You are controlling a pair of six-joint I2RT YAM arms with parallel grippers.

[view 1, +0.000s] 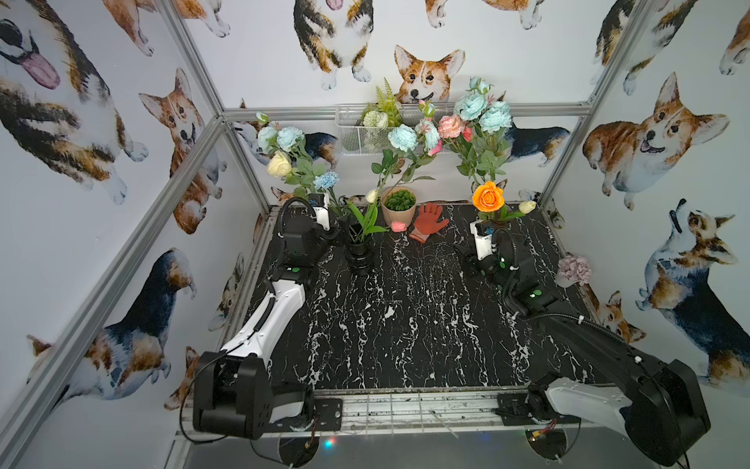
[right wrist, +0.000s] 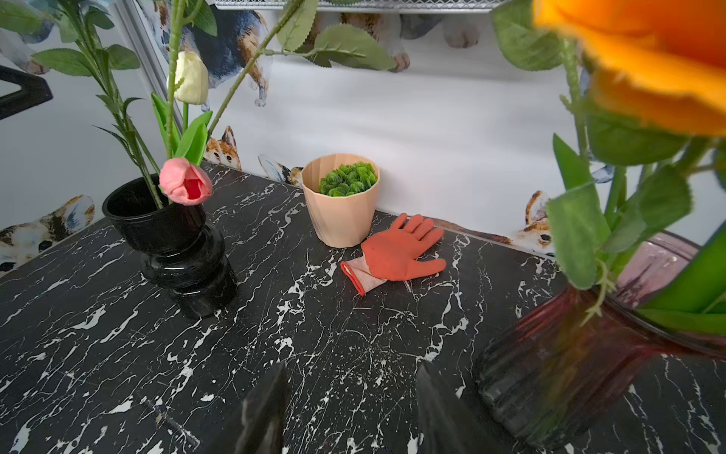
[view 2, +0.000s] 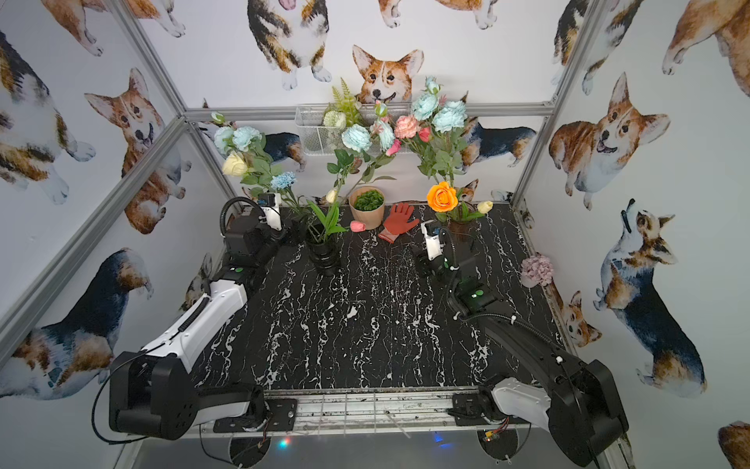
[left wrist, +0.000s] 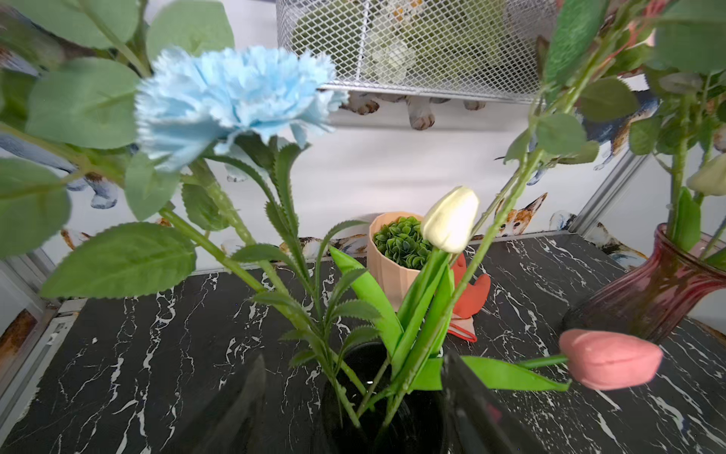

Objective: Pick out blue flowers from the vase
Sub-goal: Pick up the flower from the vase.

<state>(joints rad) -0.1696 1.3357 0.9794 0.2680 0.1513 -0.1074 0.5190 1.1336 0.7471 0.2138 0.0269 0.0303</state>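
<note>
Item: blue flowers. A frilly blue carnation and aqua blooms stand on long stems in the black vase, far left on the counter; more aqua blooms are in the red vase, far right.
Handling: pinch one blue stem low, clear of the white tulip, then draw straight up.
Hands: left hand released, fingers flanking the black vase's mouth, carnation overhead; right hand released, empty, beside the red vase.

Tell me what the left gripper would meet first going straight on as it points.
Most likely the black vase: its rim and stems sit just ahead of the open left gripper, though depth is unclear.
</note>
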